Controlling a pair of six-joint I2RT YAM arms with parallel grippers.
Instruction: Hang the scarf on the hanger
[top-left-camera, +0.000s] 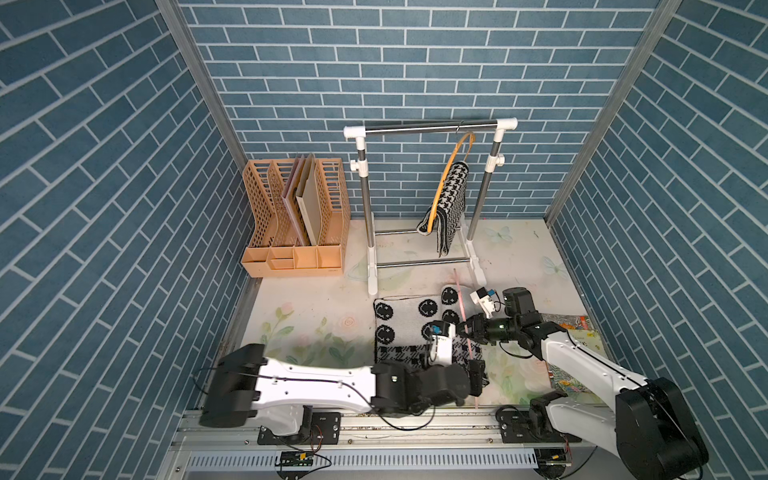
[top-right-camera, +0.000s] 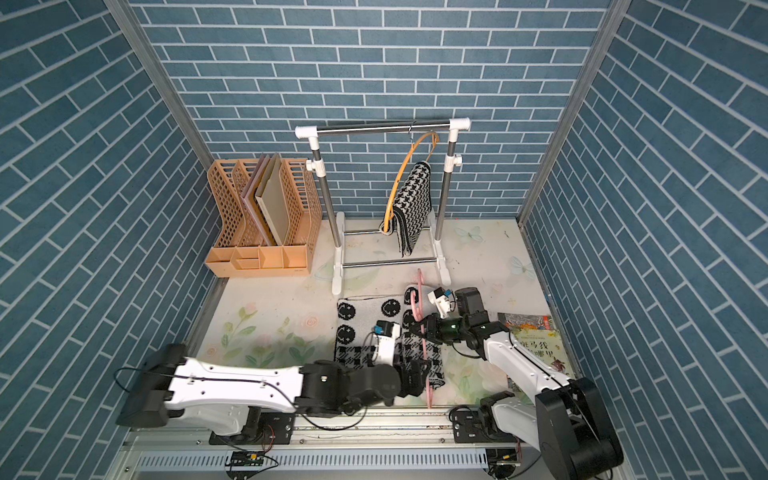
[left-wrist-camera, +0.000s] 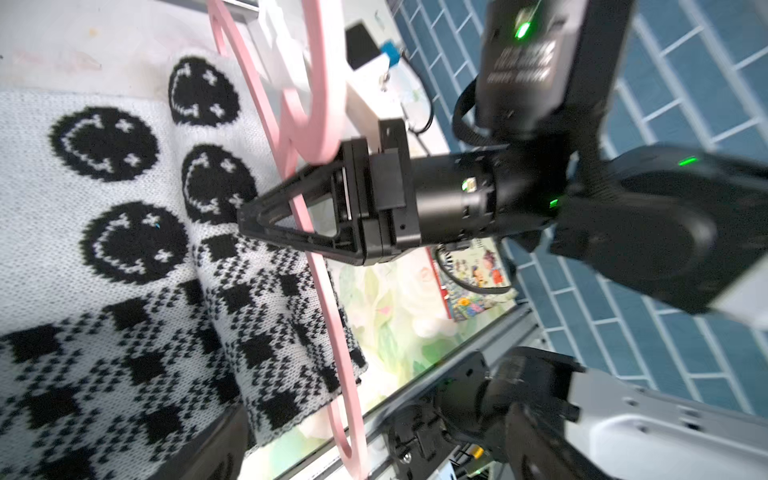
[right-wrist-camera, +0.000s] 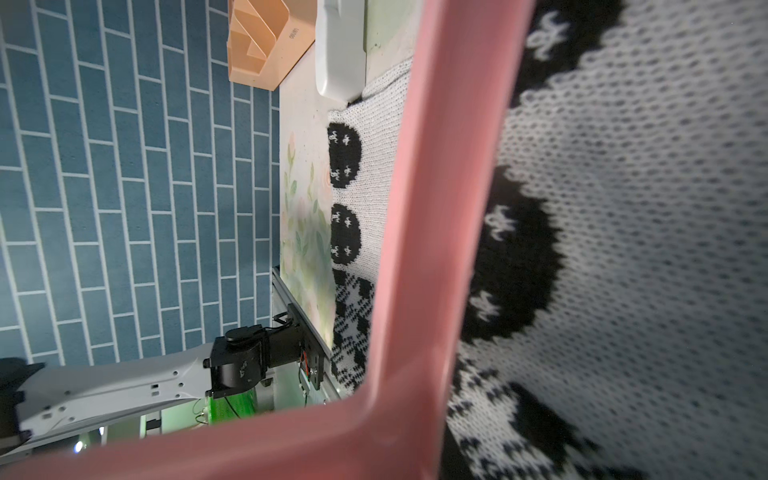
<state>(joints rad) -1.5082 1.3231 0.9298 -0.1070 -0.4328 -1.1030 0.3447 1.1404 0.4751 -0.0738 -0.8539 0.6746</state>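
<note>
The right gripper (left-wrist-camera: 249, 218) has its jaws closed around one thin bar of the pink hanger (left-wrist-camera: 322, 286) and holds it on edge. In both top views the hanger's long axis runs from upper to lower frame, along the length of the scarf (top-left-camera: 399, 328). The scarf lies flat at lower centre, mostly left of the hanger, with its right-hand strip beneath it. Whether it is threaded through cannot be told. The left gripper (top-left-camera: 477, 374), jaws wide and empty, sits nearer the scarf's checked lower end. There are two hangers, the second an orange hanger (top-left-camera: 445, 174) on the rack (top-left-camera: 432, 126). There are also two scarves, the second a houndstooth scarf (top-left-camera: 451, 199) draped on the orange hanger.
</note>
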